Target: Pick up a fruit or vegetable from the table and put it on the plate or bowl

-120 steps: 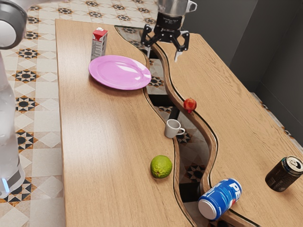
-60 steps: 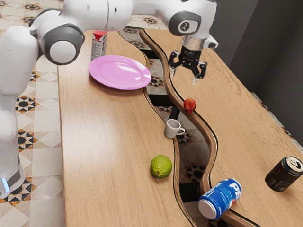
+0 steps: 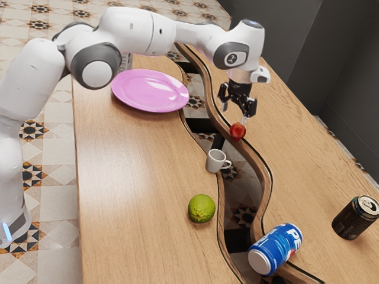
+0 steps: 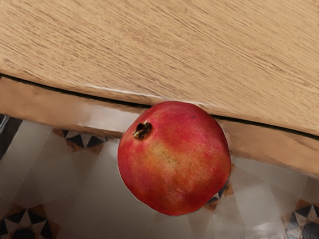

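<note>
A small red pomegranate [image 3: 237, 131] sits on the curved wooden edge beside the glass strip in the table's middle. In the wrist view the pomegranate [image 4: 174, 157] lies right below my hand, its dark crown facing up. My black gripper [image 3: 237, 115] hangs open just above the fruit, its fingers apart and touching nothing. A pink plate [image 3: 150, 89] rests on the table toward the exterior view's upper left, with nothing on it. A green lime [image 3: 202, 208] lies nearer the front, beside the glass strip.
A small white cup [image 3: 217, 160] stands on the glass strip below the pomegranate. A blue Pepsi can [image 3: 274, 248] lies on its side at the front. A dark can [image 3: 355, 216] stands at the exterior view's right edge. The tabletop [image 3: 136, 177] is bare wood.
My arm has swung in from the far end of the table and come down toward the pomegranate. The gripper has stayed open. The fruit, plate and cans have not moved.
</note>
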You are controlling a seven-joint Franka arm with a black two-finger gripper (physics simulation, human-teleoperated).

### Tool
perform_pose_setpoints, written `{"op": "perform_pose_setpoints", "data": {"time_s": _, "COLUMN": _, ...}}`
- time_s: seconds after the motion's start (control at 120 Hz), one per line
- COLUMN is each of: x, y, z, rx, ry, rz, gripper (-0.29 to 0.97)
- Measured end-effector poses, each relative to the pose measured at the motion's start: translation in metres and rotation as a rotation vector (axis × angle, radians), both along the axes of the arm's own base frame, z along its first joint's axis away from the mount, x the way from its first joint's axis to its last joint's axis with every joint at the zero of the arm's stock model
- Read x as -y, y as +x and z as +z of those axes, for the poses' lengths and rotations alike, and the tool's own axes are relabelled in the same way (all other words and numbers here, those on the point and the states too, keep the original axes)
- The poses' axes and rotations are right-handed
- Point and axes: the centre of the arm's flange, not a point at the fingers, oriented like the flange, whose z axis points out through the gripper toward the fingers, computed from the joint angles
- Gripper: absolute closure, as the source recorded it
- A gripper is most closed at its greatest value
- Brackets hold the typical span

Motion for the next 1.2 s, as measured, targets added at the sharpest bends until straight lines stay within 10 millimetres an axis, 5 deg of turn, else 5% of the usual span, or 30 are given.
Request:
{"op": "perform_pose_setpoints", "data": {"time_s": 0.3, "x": -0.005, "y": 0.020, "z": -0.049, "rx": 0.028, "ry": 0.000, "rz": -0.117, "gripper": 0.00}}
{"op": "perform_pose_setpoints", "data": {"time_s": 0.608, "x": -0.003, "y": 0.024, "z": -0.052, "rx": 0.077, "ry": 0.023, "rz": -0.195, "gripper": 0.00}}
{"op": "perform_pose_setpoints", "data": {"time_s": 1.108, "x": -0.009, "y": 0.031, "z": -0.084, "rx": 0.097, "ry": 0.028, "rz": -0.239, "gripper": 0.00}}
{"op": "perform_pose_setpoints", "data": {"time_s": 1.2, "x": -0.009, "y": 0.031, "z": -0.083, "rx": 0.104, "ry": 0.036, "rz": -0.239, "gripper": 0.16}}
